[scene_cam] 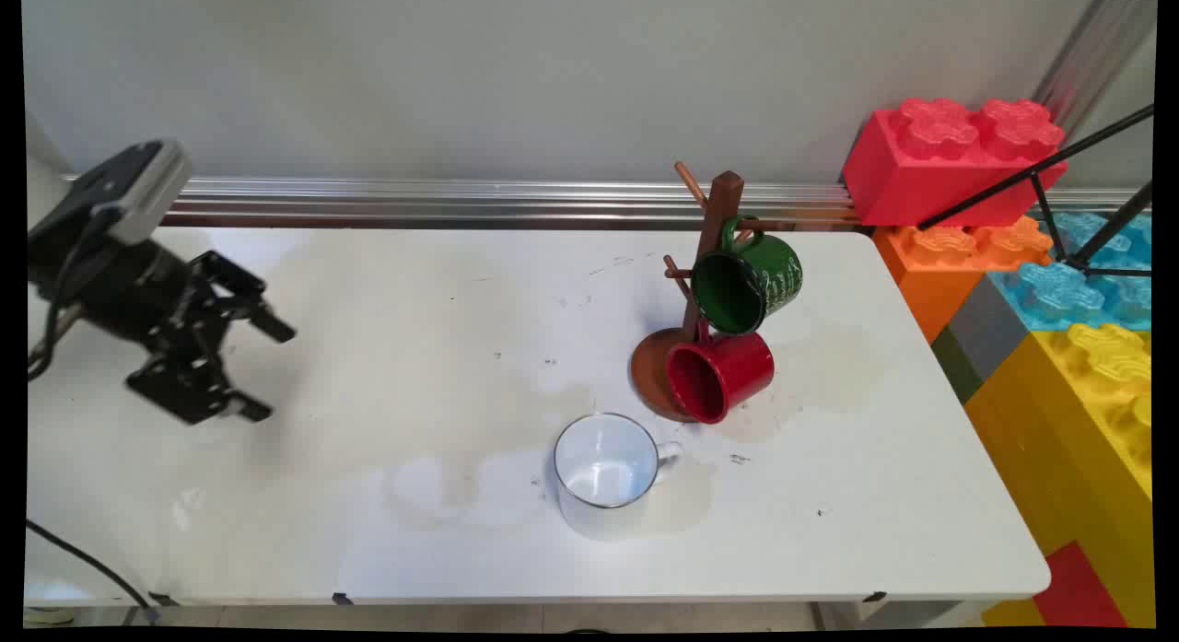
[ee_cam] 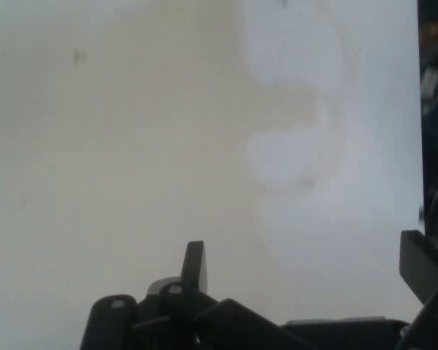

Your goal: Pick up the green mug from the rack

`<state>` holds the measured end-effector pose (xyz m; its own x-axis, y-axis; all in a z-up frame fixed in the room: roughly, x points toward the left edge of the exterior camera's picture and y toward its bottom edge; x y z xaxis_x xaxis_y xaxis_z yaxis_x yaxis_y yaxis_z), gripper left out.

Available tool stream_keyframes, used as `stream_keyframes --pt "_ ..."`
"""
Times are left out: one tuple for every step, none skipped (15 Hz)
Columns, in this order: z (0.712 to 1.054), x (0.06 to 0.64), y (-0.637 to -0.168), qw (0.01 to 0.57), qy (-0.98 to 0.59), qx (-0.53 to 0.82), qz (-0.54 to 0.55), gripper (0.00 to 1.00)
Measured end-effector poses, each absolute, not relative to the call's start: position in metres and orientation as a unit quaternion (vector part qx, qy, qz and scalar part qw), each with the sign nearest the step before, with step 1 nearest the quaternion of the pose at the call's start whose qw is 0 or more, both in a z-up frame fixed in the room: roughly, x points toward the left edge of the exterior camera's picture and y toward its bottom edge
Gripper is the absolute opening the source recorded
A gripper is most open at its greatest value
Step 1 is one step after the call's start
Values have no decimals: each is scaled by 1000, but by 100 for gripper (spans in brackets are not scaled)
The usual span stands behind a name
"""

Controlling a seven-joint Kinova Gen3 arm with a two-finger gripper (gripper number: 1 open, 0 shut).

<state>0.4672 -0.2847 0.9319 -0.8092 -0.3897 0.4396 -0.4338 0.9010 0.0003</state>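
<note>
Gripper hung spread and empty over the left part of the white table, well apart from the mugs.

Its two fingers stood wide apart in the hand view, with only bare, stained tabletop beyond them. Toward the table's middle front, a white mug stood upright, its handle pointing right. Just behind and to its right stood a brown wooden mug tree on a round base; a green mug hung from an upper peg and a red mug hung lower, both with mouths facing the camera. Large coloured toy bricks were stacked beyond the table's right end.
</note>
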Motion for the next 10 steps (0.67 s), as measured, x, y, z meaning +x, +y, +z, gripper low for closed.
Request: stream_keyframes --pt "936 462 -289 238 -943 224 53 100" --pt "939 458 -292 251 -939 229 54 100" --pt "943 454 -295 269 -933 235 56 100" --pt "947 450 -298 286 -926 240 58 100" --pt "952 446 -302 306 -917 247 60 100" --pt "958 440 -306 330 -907 253 63 100" --pt "964 435 -310 353 -897 259 66 100" --pt "968 431 -312 370 -888 263 67 100" --pt "970 429 -315 381 -883 266 68 100" --pt "974 425 -317 395 -876 269 69 100"
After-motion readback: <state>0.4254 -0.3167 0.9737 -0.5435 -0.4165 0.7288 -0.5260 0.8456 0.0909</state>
